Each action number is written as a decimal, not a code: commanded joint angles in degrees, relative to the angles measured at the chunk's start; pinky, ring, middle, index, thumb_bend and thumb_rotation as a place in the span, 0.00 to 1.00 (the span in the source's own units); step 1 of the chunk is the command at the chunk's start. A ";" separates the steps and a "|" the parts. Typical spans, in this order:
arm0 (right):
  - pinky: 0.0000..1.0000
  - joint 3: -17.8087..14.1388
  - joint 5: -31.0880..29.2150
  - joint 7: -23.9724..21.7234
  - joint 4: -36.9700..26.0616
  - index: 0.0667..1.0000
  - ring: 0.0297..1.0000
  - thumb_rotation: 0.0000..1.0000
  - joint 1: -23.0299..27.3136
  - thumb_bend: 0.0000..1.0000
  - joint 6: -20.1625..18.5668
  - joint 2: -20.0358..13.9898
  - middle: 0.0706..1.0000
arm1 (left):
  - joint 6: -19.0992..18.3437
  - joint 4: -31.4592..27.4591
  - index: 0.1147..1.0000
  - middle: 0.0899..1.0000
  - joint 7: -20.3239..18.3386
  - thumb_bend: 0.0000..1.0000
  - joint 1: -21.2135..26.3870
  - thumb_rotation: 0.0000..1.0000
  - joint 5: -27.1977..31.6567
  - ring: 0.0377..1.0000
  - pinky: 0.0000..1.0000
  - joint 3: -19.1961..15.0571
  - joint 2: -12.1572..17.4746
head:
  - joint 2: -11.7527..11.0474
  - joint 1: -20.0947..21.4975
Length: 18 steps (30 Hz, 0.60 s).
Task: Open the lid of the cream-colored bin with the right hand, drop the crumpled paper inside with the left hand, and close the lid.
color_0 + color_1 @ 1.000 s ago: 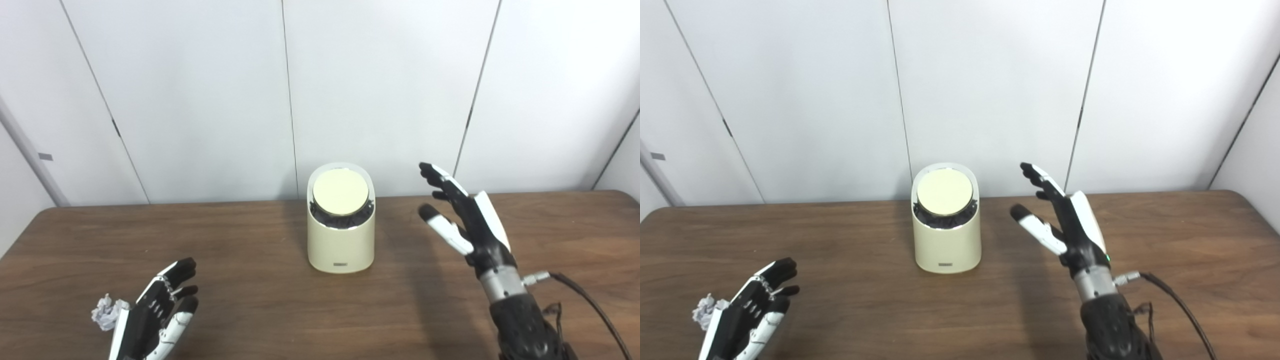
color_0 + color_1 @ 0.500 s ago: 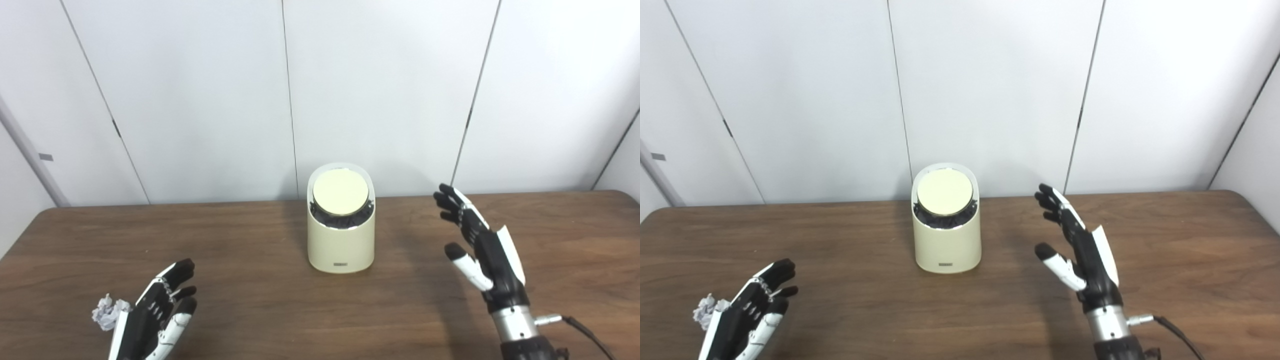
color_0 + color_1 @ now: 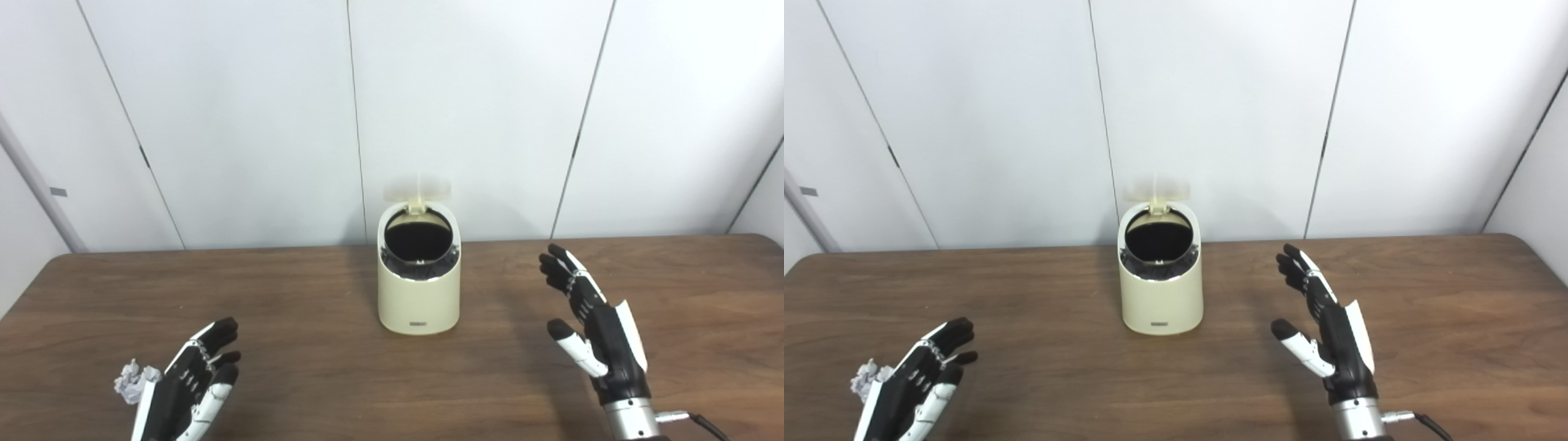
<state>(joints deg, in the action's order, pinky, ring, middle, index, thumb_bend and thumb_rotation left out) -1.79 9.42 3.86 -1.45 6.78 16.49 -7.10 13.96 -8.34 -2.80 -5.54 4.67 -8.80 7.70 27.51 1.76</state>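
The right hand hangs above the wooden table to the right of the cream-colored bin, well apart from it, with its fingers spread, its thumb held out toward the bin, and nothing in its grasp. The bin stands upright near the far middle of the table, close to the white panelled wall. Its lid is raised behind the mouth and shows only as a pale blur, so the dark inside of the bin is exposed. The left hand hangs above the near left corner of the table, fingers apart and empty. The crumpled paper lies on the table below that hand, on its outer left side; the two do not touch.
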 commanded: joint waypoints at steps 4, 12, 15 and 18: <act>0.84 -0.49 0.05 0.79 -0.98 0.89 0.85 0.83 1.95 0.91 2.84 -0.03 0.84 | 1.61 -1.19 0.79 0.82 0.16 0.72 0.70 0.58 -0.14 0.84 0.76 -0.08 0.52 | 0.13 -0.09; 0.82 -0.64 0.13 1.08 -0.79 0.88 0.83 0.83 2.32 0.91 2.88 -0.25 0.84 | 1.25 -1.12 0.79 0.82 0.41 0.73 0.72 0.58 -0.39 0.84 0.77 -0.19 0.46 | 0.12 -0.08; 0.81 -0.63 0.53 1.20 -0.67 0.88 0.83 0.83 2.75 0.89 2.71 -0.31 0.84 | 1.18 -1.28 0.78 0.81 0.43 0.76 0.82 0.59 -0.60 0.83 0.75 -0.14 0.51 | -0.06 0.04; 0.81 -0.57 0.67 1.16 -0.93 0.88 0.83 0.83 2.89 0.90 2.24 -0.24 0.84 | 1.15 -1.32 0.79 0.82 0.46 0.75 0.79 0.59 -0.53 0.84 0.76 -0.19 0.52 | 0.10 0.05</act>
<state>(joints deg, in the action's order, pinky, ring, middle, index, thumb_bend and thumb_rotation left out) -2.10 9.86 4.54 -1.21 7.63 16.70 -7.16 13.95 -8.34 -2.67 -5.54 4.43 -8.79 7.69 27.60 1.76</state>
